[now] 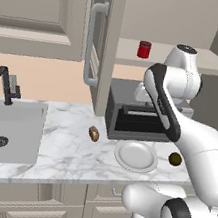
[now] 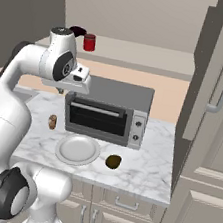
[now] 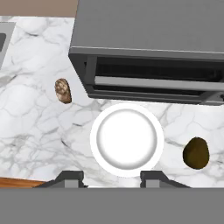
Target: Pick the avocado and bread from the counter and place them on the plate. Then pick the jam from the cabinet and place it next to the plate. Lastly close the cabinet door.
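Observation:
The white plate [image 3: 127, 139] lies bare on the marble counter [image 1: 67, 154] in front of the toaster oven, directly below my gripper [image 3: 111, 177]. Its fingertips stand wide apart with nothing between them. The dark green avocado [image 3: 195, 153] rests to the plate's right, the brown bread [image 3: 63, 90] to its left. From the base views, the gripper [image 2: 66, 89] hangs high above the plate [image 2: 78, 149], avocado [image 2: 113, 161] and bread [image 2: 52, 121]. The red jam [image 1: 144, 49] stands on the open cabinet shelf [image 1: 165, 57]. The cabinet door [image 1: 99, 43] is swung open.
A grey toaster oven [image 1: 130, 112] sits on the counter behind the plate, under the shelf. A sink [image 1: 5, 131] with a black faucet [image 1: 3, 85] is set in the counter at the left. The open door's edge juts out over the counter near the bread.

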Motion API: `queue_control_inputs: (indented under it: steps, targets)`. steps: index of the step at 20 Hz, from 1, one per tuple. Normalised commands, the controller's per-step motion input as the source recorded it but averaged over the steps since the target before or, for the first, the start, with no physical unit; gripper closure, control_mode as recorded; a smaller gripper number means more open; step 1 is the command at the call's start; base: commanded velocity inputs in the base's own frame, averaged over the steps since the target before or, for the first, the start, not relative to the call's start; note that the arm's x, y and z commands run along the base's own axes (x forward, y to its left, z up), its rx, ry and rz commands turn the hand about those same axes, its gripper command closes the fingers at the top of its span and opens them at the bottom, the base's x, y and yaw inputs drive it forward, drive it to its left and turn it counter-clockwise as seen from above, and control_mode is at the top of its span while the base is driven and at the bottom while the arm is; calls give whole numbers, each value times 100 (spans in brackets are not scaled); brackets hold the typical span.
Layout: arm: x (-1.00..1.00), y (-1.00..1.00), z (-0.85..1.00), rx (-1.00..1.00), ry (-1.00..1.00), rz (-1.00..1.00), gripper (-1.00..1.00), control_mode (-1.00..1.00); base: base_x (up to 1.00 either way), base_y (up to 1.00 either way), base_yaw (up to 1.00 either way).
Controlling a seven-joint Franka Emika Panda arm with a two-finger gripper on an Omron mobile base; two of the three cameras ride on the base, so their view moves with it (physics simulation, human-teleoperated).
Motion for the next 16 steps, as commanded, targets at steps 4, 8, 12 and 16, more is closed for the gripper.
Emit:
queue_control_inputs:
  steps: [4,8,12,16]
  targets:
    - [-2,0,0,0,0,0,-100,-100,0,0,0]
    - [0,11,-7,0,0,0,-100,-100,0,0,0]
    - [-3,16,-8,0,0,0,-100,-100,0,0,0]
    - [-2,22,-12,0,0,0,-100,-100,0,0,0]
